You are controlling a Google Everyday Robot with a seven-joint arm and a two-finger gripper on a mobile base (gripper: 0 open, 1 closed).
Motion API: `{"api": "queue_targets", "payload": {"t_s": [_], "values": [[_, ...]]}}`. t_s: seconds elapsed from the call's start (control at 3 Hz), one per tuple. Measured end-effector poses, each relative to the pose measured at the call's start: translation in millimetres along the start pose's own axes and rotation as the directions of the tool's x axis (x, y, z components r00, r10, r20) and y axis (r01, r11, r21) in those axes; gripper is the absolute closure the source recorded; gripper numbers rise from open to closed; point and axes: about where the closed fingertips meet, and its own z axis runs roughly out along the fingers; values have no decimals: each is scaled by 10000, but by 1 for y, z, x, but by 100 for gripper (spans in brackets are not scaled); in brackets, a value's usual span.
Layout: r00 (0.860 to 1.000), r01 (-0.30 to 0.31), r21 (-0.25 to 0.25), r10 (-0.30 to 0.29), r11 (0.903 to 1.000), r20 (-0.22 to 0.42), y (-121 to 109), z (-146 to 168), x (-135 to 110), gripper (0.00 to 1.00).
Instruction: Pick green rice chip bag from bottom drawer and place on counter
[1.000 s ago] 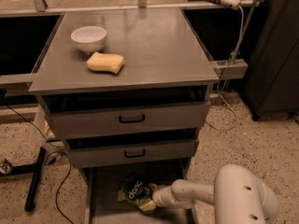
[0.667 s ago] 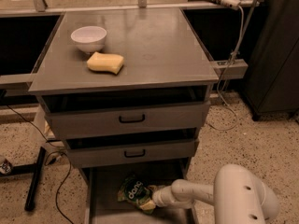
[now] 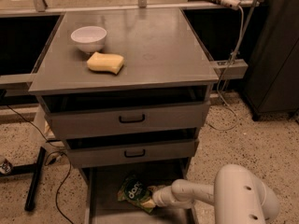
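Observation:
The green rice chip bag (image 3: 134, 192) lies on the floor of the open bottom drawer (image 3: 105, 199), near its middle. It is crinkly, with a dark round patch and white letters. My white arm reaches in from the lower right. My gripper (image 3: 153, 200) is at the bag's right lower edge, touching it or just over it. The counter (image 3: 159, 41) is the wide grey top of the cabinet, above the drawers.
A white bowl (image 3: 88, 38) and a yellow sponge (image 3: 105, 62) sit on the counter's left side. Two grey drawers with black handles (image 3: 131, 119) hang over the bottom drawer. A black stand leg (image 3: 33, 178) and cables lie on the floor at the left.

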Motion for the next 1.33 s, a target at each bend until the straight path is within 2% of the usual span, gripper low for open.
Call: {"api": "queue_targets", "payload": {"t_s": [0.33, 0.67, 1.0, 1.33], "values": [[9999, 133, -372, -132, 9992, 31, 8, -12, -4, 100], [9987, 469, -800, -454, 9957, 210, 15, -43, -16, 100], [9936, 1062, -858, -1024, 9906, 475, 17, -89, -35, 100], [9850, 1684, -535, -1660, 9843, 471, 13, -143, -55, 100]]}}
